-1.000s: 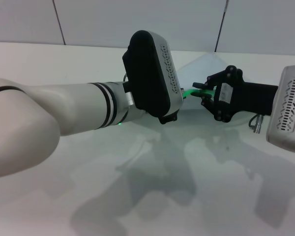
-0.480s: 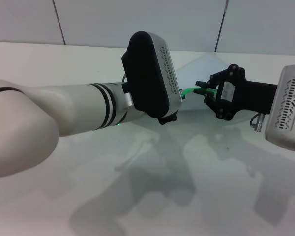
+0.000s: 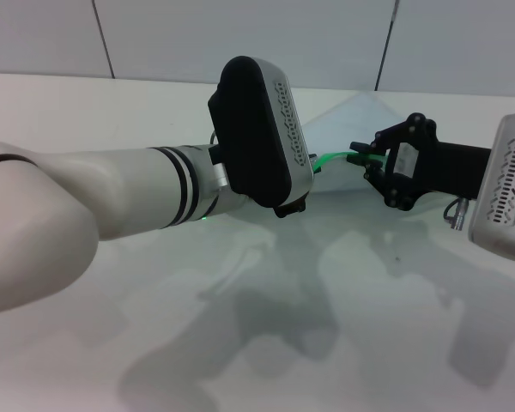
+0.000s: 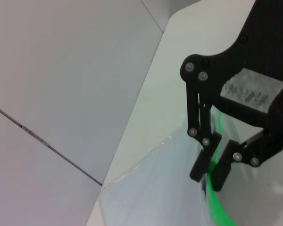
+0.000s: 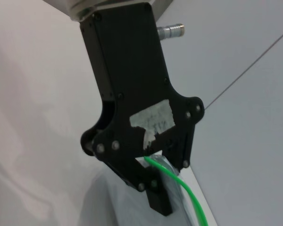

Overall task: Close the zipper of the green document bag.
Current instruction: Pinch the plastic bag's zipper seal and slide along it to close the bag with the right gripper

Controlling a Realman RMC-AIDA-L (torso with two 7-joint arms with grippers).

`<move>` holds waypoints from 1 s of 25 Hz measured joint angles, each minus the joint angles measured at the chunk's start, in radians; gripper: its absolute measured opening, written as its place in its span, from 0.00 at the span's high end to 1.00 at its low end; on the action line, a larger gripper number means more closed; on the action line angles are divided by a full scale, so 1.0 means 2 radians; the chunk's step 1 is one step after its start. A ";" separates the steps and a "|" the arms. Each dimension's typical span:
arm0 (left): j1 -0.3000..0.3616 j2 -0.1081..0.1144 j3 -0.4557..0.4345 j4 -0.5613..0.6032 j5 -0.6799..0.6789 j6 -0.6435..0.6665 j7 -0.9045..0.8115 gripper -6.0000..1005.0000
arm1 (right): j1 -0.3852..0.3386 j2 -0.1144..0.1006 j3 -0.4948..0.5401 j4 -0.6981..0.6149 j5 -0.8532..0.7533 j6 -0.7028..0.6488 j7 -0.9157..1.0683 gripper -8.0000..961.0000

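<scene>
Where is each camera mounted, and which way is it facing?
Head view: on the robot's head, looking forward and down at the table; both arms show, with the right gripper pinching the zipper of the green document bag.
Left wrist view: on the left wrist, looking along the left gripper, which is shut on the zipper, toward the wall.
Right wrist view: on the right wrist, looking along the right gripper toward the wall.
Shared: all three show the zipper; the head and right wrist views share the right gripper.

A black pincer (image 5: 158, 190) grips the zipper (image 5: 179, 186) above the green document bag (image 5: 127, 207).
</scene>
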 joint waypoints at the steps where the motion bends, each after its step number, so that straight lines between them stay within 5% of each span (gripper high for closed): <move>1: 0.000 0.000 0.000 0.000 0.000 0.000 0.000 0.87 | 0.000 0.000 0.002 0.000 0.000 0.000 0.000 0.92; 25: 0.035 0.013 -0.008 0.044 0.008 0.011 0.001 0.86 | 0.015 -0.002 0.076 0.062 -0.004 0.017 -0.012 0.92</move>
